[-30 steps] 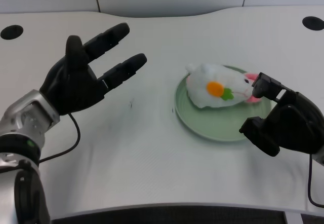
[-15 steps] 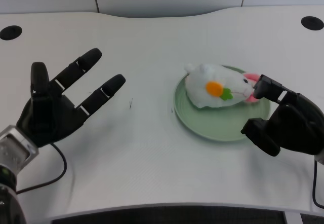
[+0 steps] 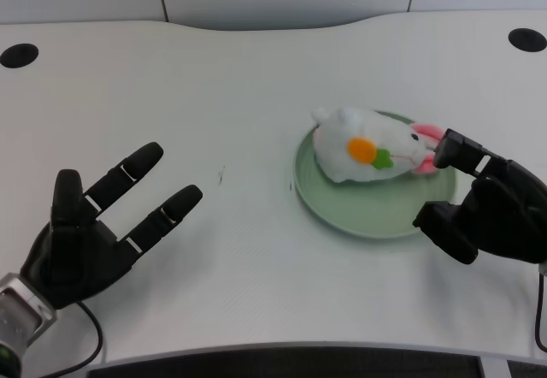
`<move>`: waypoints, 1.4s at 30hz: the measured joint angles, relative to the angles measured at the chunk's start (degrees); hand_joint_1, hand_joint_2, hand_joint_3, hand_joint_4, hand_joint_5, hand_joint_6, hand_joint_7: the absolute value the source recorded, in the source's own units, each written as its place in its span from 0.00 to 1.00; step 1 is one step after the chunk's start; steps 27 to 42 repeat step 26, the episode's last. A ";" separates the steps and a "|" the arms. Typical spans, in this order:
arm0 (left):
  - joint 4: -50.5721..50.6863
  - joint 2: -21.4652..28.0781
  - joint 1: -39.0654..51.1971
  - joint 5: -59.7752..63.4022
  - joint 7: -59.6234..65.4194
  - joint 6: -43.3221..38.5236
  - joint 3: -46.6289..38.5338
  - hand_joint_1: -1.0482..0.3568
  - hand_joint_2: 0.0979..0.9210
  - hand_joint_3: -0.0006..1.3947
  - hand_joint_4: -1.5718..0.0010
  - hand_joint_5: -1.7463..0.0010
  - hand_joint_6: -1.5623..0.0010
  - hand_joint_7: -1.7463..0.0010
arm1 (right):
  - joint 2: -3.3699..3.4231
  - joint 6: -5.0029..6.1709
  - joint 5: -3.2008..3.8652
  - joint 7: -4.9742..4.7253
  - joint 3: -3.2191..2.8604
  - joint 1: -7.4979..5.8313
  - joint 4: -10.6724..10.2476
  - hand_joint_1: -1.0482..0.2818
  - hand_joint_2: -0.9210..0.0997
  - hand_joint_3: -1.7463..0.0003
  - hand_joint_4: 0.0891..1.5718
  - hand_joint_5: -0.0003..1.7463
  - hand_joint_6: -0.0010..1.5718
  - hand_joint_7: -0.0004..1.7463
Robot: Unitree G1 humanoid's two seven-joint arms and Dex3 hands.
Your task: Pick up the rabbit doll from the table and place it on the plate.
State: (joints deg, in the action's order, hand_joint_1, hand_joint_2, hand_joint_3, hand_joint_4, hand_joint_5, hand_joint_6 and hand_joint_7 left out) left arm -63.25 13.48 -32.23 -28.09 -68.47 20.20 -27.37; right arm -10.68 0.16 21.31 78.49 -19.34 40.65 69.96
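Note:
A white rabbit doll [image 3: 363,145] with pink ears and an orange carrot patch lies on its side on the pale green plate [image 3: 359,206], right of the table's middle. My left hand [image 3: 94,235] is low at the front left, far from the plate, palm up with its fingers spread and nothing in it. My right hand [image 3: 483,207] rests by the plate's right rim, with a fingertip close to the doll's ears.
The white table [image 3: 248,79] has a black round hole at the far left [image 3: 19,54] and another at the far right [image 3: 527,39]. A small dark mark [image 3: 221,174] shows on the table between my left hand and the plate.
My left hand has drawn back toward the front left edge and lower in the picture, still spread and empty. The doll, the plate and my right hand have stayed where they were.

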 measured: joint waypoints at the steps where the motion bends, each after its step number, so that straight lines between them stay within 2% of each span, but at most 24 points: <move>1: 0.02 0.00 0.00 -0.10 0.00 -0.03 0.00 0.16 1.00 0.46 0.71 0.93 0.80 0.99 | 0.00 -0.01 0.00 0.00 0.00 0.00 0.00 0.37 0.00 0.98 0.63 1.00 0.53 1.00; 6: -0.17 0.01 -0.02 -0.28 -0.01 -0.86 0.29 0.16 1.00 0.46 0.71 0.93 0.80 0.99 | 0.00 -0.03 0.01 -0.06 -0.01 0.00 0.00 0.37 0.00 0.98 0.63 1.00 0.53 1.00; 12: -2.47 0.03 -0.46 -0.11 -0.02 -2.28 1.01 0.16 1.00 0.45 0.67 0.92 0.78 0.98 | 0.01 0.38 0.01 -0.85 -0.03 0.00 0.00 0.37 0.00 0.97 0.63 1.00 0.53 1.00; 14: -2.97 0.06 -1.01 0.26 -0.02 -2.85 1.32 0.16 1.00 0.45 0.67 0.92 0.77 0.98 | 0.01 0.89 0.01 -0.87 -0.04 0.00 -0.01 0.36 0.00 0.97 0.63 1.00 0.53 1.00; 17: -3.34 0.09 -1.92 0.31 -0.02 -3.57 1.50 0.16 1.00 0.45 0.66 0.92 0.76 0.98 | 0.00 1.06 0.00 -0.86 -0.04 0.00 0.00 0.36 0.00 0.97 0.63 1.00 0.53 1.00; 42: -4.37 0.16 -2.02 0.31 -0.03 -3.74 1.79 0.16 1.00 0.45 0.65 0.93 0.76 0.99 | -0.12 1.08 -0.02 -0.95 -0.04 0.00 0.12 0.35 0.01 0.98 0.64 1.00 0.53 1.00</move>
